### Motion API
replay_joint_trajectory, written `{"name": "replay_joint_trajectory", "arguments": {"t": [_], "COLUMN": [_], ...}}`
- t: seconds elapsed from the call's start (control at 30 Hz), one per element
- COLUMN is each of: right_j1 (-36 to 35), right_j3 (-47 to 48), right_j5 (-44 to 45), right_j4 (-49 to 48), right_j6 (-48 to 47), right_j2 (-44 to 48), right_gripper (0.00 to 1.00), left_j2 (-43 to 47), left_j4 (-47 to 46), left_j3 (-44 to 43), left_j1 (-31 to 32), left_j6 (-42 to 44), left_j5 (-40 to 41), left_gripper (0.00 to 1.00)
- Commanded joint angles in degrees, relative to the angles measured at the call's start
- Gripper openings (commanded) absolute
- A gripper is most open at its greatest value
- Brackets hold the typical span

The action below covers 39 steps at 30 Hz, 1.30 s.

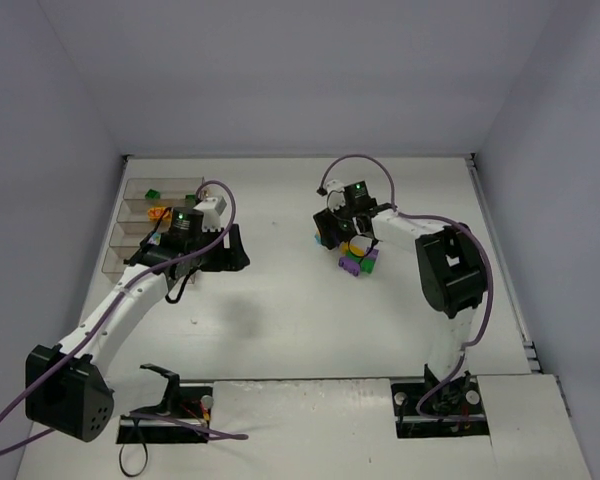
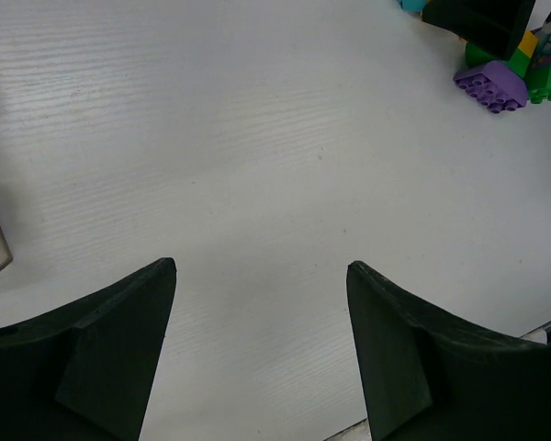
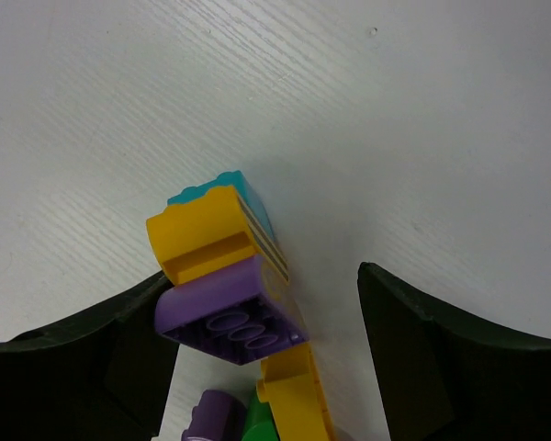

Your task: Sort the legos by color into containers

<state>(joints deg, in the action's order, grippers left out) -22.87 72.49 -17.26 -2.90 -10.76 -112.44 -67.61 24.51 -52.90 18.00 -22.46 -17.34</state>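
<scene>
**Top external view.** The containers (image 1: 130, 215) stand at the far left. One compartment holds a green brick (image 1: 152, 194), and the next holds an orange brick (image 1: 160, 213). The left gripper (image 1: 238, 252) hangs just beside the containers, on the side toward the table centre. The unsorted legos (image 1: 358, 260) lie piled right of centre, with the right gripper (image 1: 330, 238) at the pile's left edge.

**Left wrist view.** I read the jaws as spread wide and empty over bare table (image 2: 257, 138). A purple brick (image 2: 491, 85) at the pile's edge is well apart from them.

**Right wrist view.** The jaws are wide open and grip nothing. Between them sit a yellow brick (image 3: 202, 234), a teal brick (image 3: 234, 184) and a purple piece (image 3: 230, 312), packed together. I cannot tell whether one finger touches the purple piece.

**Step in hand.** I judge this to be a pick from the pile by the right arm. The next move is to close on the packed bricks together, so closing here would likely trap several colours. The pile is well apart from the containers, so the carry across will be long.
</scene>
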Motion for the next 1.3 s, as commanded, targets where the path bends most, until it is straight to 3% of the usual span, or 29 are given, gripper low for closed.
{"name": "replay_joint_trajectory", "arguments": {"t": [0.0, 0.1, 0.2, 0.23, 0.33, 0.37, 0.6, 0.9, 1.07, 1.27], "right_j1": [-0.2, -0.2, -0.3, -0.3, -0.4, -0.5, -0.5, -0.8, -1.6, -3.0], "right_j3": [2.7, 2.4, 2.0, 1.3, 0.1, -0.2, -4.4, -10.5, -12.4, -13.3], "right_j5": [-0.2, -0.2, -0.4, -0.6, -1.5, -2.2, -14.3, -38.0, -43.6, -46.2], "right_j4": [-3.8, -4.5, -5.1, -5.5, -6.2, -6.2, -6.2, -8.2, -8.1, -8.1], "right_j6": [-1.1, -1.1, -1.3, -1.3, -0.7, -0.4, 3.1, 10.5, 12.6, 13.8], "right_j2": [-0.1, -0.1, 0.8, 2.0, 5.8, 7.0, 19.3, 33.4, 36.3, 38.1], "right_gripper": [0.68, 0.61, 0.37, 0.23, 0.02, 0.00, 0.00, 0.00, 0.00, 0.00], "left_j2": [1.2, 0.6, 0.4, 0.4, 0.3, 0.3, 0.4, -2.3, -3.8, -3.3], "left_j4": [-1.2, -0.9, -1.3, -1.5, -2.6, -3.1, -11.6, -27.3, -29.7, -30.5], "left_j3": [-1.9, -2.0, -2.3, -2.2, -2.3, -2.3, -2.7, -6.0, -9.1, -10.4], "left_j1": [0.2, 0.3, 0.3, 0.3, 0.2, 0.3, 0.3, 0.3, 0.4, 1.1], "left_j6": [1.5, 1.6, 1.9, 2.0, 2.2, 2.2, 1.9, -1.3, -2.1, -1.9], "left_j5": [-0.5, -0.7, -1.2, -1.3, -2.2, -2.8, -11.2, -33.9, -43.5, -47.4], "left_gripper": [0.69, 0.69, 0.69, 0.69, 0.69, 0.69, 0.69, 0.69, 0.69, 0.69]}}
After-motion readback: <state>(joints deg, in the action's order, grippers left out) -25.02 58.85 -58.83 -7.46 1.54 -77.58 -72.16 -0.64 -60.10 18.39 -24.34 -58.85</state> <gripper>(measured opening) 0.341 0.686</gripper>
